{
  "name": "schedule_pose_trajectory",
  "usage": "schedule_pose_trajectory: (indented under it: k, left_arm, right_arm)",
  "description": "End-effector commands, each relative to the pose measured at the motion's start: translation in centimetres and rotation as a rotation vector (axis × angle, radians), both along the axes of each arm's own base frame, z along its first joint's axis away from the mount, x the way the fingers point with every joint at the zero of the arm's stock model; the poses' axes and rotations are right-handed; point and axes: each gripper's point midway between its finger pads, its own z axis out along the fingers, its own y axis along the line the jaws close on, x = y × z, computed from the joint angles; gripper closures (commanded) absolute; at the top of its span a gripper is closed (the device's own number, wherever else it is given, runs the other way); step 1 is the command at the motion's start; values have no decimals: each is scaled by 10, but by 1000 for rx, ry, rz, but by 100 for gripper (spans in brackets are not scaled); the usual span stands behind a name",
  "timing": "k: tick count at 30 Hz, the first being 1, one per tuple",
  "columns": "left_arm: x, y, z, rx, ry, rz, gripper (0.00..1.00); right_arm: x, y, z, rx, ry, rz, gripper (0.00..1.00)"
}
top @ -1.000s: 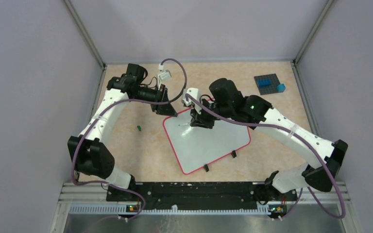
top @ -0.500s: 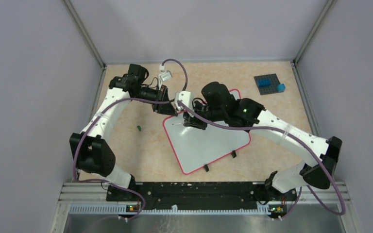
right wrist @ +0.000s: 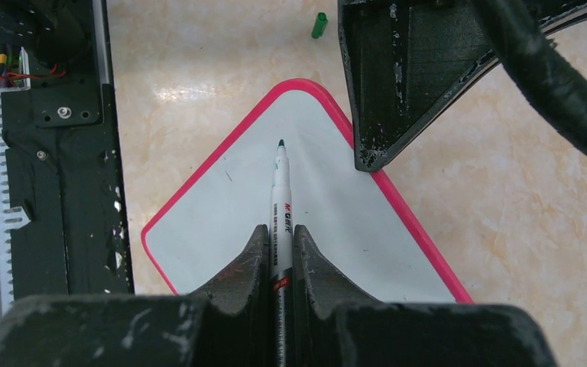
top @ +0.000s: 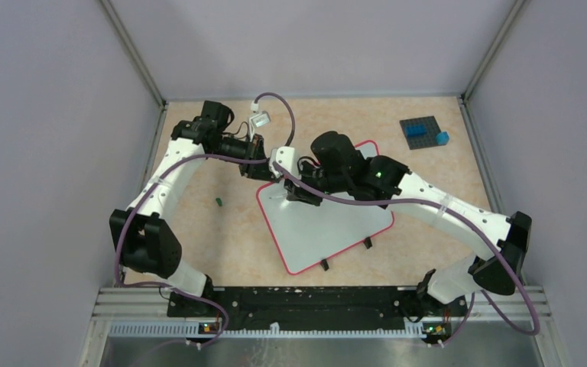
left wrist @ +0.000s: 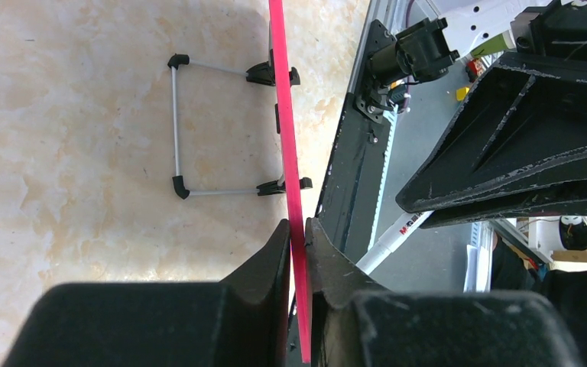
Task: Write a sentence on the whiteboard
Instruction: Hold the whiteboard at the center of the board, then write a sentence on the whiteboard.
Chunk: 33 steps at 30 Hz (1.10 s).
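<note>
The whiteboard (top: 329,225), white with a thin red-pink frame, lies in the middle of the table; it also shows in the right wrist view (right wrist: 229,206). My left gripper (top: 264,172) is shut on the board's far-left corner; in the left wrist view its jaws (left wrist: 298,237) pinch the red frame edge (left wrist: 284,107). My right gripper (top: 299,193) is shut on a white marker (right wrist: 280,206), uncapped, its dark green tip (right wrist: 280,144) pointing at the board near that corner. Whether the tip touches the board I cannot tell. The board surface looks blank apart from faint specks.
A small green marker cap (top: 218,202) lies on the table left of the board, also in the right wrist view (right wrist: 319,24). A dark studded plate (top: 422,130) with blue bricks (top: 442,138) sits at the far right. The board's wire stand and black clip feet (left wrist: 271,73) show underneath.
My right arm has moved left with the marker, bringing its tip toward the board's far-left corner. The left gripper has closed on the board's edge.
</note>
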Motion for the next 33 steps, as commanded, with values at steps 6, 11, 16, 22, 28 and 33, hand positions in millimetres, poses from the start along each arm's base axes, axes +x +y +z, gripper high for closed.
schedule_pose_trajectory:
  k: [6, 11, 16, 22, 28, 33]
  left_arm:
    - [-1, -7, 2, -32, -13, -34, 91]
    - [-1, -8, 1, -29, -13, -34, 94]
    - [-1, -8, 1, -26, -14, -34, 96]
    - [-1, -8, -1, -18, -14, -31, 99]
    - [-3, -9, -1, -14, -18, -34, 100]
    - [-3, -9, -1, -14, -20, -36, 100]
  right_arm:
    - [3, 12, 37, 83, -65, 18, 100]
    - [4, 15, 36, 84, -63, 19, 100]
    - [6, 18, 34, 81, -57, 19, 100]
    - [9, 22, 32, 81, -61, 17, 100]
    - [11, 25, 35, 89, -64, 16, 100]
    - [13, 26, 34, 87, -69, 8, 100]
